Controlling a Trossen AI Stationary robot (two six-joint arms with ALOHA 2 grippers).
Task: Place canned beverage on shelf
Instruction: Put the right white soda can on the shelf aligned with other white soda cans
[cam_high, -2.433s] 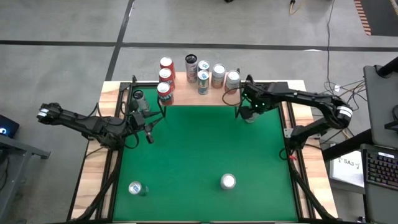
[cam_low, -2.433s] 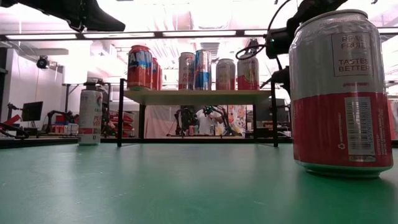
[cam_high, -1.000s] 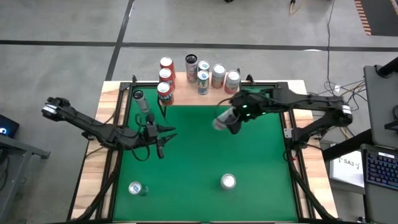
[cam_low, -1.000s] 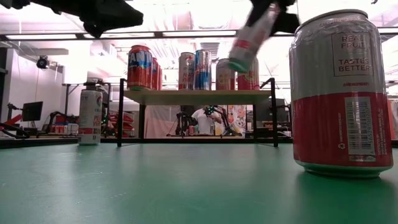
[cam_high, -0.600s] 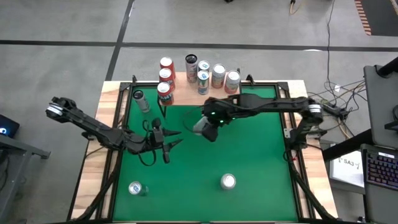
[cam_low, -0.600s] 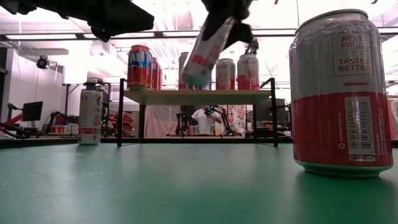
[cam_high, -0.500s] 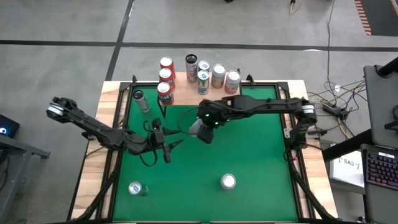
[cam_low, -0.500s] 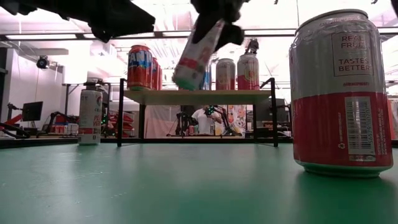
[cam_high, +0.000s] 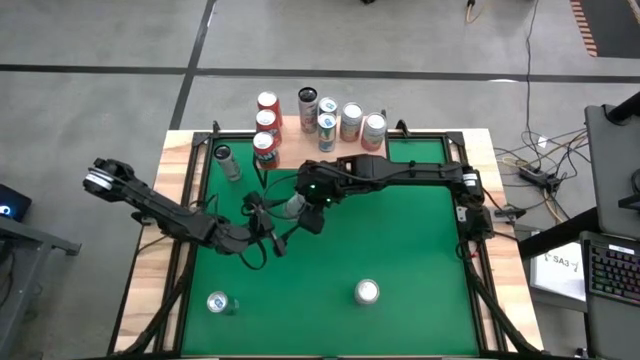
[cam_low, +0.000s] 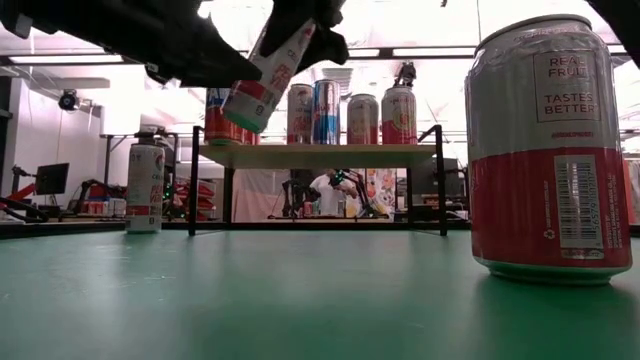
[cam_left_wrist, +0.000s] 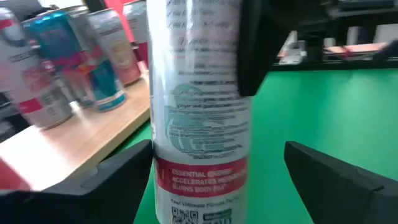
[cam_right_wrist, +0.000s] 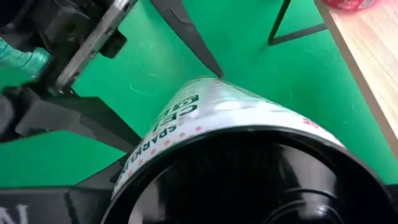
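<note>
The canned beverage (cam_high: 296, 206) hung tilted in the air over the middle of the green tabletop (cam_high: 400, 250), on the side nearer the far edge and well short of the shelf (cam_high: 345, 152). The right gripper (cam_high: 312, 200) pinched it near its upper end, so its red lower band pointed down and toward the left arm. The left gripper (cam_high: 272, 228) sat just beside the can's lower end with its fingers (cam_left_wrist: 329, 176) spread wide on either side of the can's body, not yet touching it as far as the left wrist view showed. This looked like a hand-over in mid-air, with the can still carried by the right arm alone.

On the shelf at the far edge stood eight cans (cam_high: 327, 122), a column of three red-topped ones at its left end and five more to the right of them. So much of the stocking seemed done already.

What was left, by my reading: the can in the air still had to reach the wooden top, where bare wood showed near the front and right. Three further cans waited on the tabletop: a slim can (cam_high: 228, 161) near the far left corner beside the shelf's leg, a can (cam_high: 217, 302) near the near left corner, and another can (cam_high: 367, 292) near the near edge, right of centre.
</note>
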